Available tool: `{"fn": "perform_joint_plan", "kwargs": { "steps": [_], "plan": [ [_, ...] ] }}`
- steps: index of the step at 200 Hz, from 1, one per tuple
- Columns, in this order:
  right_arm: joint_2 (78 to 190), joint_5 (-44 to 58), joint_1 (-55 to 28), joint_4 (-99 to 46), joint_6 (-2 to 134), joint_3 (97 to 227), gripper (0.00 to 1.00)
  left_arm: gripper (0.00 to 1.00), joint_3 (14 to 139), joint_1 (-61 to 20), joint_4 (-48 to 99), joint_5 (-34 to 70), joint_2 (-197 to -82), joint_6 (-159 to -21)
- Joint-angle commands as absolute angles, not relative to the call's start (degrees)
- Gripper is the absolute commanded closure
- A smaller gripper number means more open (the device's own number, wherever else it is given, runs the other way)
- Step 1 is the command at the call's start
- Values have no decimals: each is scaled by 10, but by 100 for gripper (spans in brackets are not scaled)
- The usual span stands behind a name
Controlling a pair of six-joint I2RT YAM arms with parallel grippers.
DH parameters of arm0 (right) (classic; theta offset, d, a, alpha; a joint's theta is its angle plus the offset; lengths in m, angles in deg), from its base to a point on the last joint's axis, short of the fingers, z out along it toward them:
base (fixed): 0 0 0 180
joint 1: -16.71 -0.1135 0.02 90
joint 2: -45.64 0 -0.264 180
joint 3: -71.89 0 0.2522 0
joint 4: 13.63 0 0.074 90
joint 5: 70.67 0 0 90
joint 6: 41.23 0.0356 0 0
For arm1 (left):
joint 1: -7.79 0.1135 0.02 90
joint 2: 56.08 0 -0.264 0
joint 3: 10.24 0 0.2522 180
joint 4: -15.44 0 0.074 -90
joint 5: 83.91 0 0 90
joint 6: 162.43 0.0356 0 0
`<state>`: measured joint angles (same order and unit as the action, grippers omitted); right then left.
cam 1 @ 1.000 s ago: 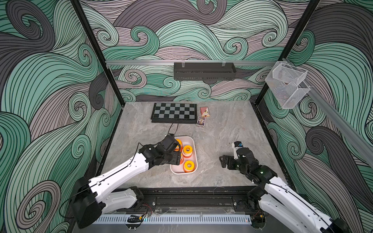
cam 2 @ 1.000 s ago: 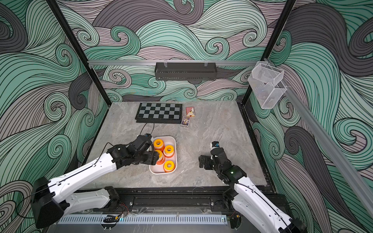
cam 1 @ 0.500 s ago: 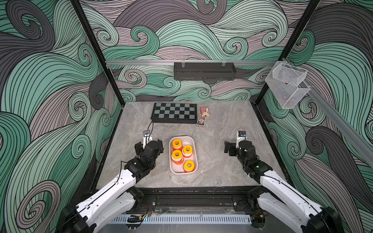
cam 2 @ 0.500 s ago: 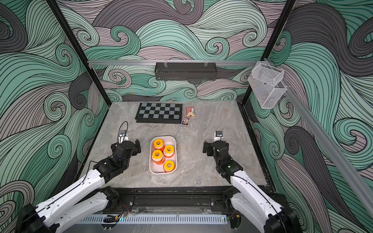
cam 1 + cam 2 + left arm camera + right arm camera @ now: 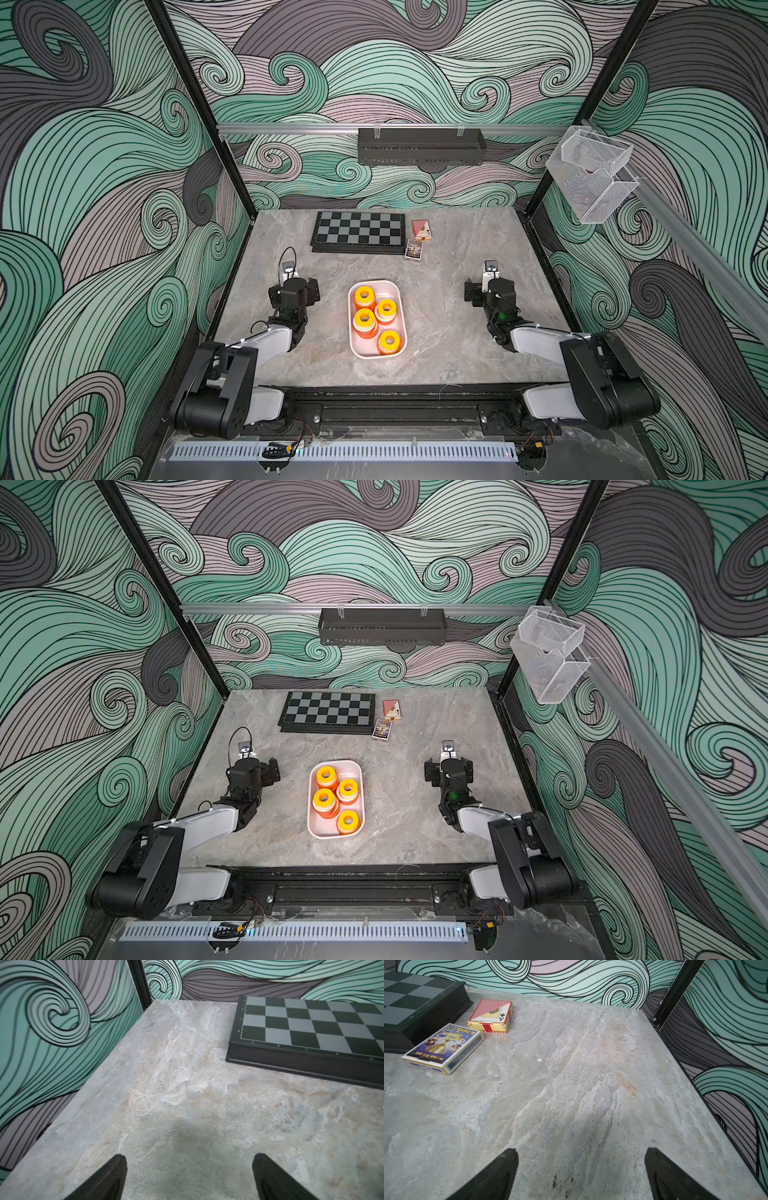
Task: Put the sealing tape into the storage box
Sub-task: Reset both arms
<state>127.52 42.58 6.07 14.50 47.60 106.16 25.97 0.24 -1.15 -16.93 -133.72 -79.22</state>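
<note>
White plastic marks your storage box (image 5: pixel 350 332), lying flat on the marbled grey table (image 5: pixel 449 332) between the two arms, its long side running away from the robot's base. All the sealing tape (image 5: pixel 364 318) you can see sits inside it. There are four yellow-faced rolls with open centres, and orange and white show beneath them as though stacked. One roll is at the far end, two are close together in the middle and one is at the near end. How many rolls lie under those yellow tops you cannot tell from above.

Your left gripper (image 5: pixel 294 291) is over bare table near the box's left side, apart from it. Its wrist view shows both black fingers (image 5: pixel 112 1176) spread wide with only stone between them. Your right gripper (image 5: pixel 488 291) sits well off to the box's right, likewise spread wide, its fingers (image 5: pixel 500 1174) framing bare table and gripping nothing.

Toward the back wall a black and grey chessboard (image 5: pixel 359 230) lies flat. A red card pack (image 5: pixel 422 229) is just beside its right edge, and a blue card pack (image 5: pixel 414 249) lies just in front of that, by the board's near right corner. Neither gripper touches the box, the board or the packs
</note>
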Motion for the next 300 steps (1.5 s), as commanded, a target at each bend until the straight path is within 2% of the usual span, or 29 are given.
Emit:
{"fn": "perform_joint_plan", "kwargs": {
  "steps": [1,18,27,35,40,45,66,74,90,100,118,136,300],
  "plan": [
    [1321,396,107,338,466,1031,1,4,317,17,-5,-126,-1351,-774],
    [1306,343,116,260,471,1051,1,5,294,34,-78,-98,-1372,-761],
    [1336,326,119,309,467,1036,1,4,261,43,-180,-64,-1421,-742],
    [1375,312,120,412,453,1018,1,5,241,46,-285,-34,-1466,-717],
    [1366,306,119,411,449,1011,1,5,232,46,-323,-12,-1479,-705],
    [1345,296,120,373,453,1014,1,2,231,44,-316,-7,-1474,-703],
    [1362,299,127,304,460,1065,1,1,274,50,-175,-19,-1446,-728],
    [1346,272,143,258,473,1074,1,1,290,62,-158,-1,-1451,-741],
    [1354,229,163,291,484,1062,1,1,279,90,-194,73,-1459,-739],
    [1347,231,163,284,486,1061,1,1,268,90,-237,72,-1471,-737],
    [1351,232,161,291,485,1061,1,1,277,89,-196,74,-1459,-739],
    [1349,232,160,280,484,1064,1,1,268,89,-232,72,-1469,-738],
    [1352,241,150,264,472,1075,1,2,270,88,-224,71,-1467,-738]
  ]
}}
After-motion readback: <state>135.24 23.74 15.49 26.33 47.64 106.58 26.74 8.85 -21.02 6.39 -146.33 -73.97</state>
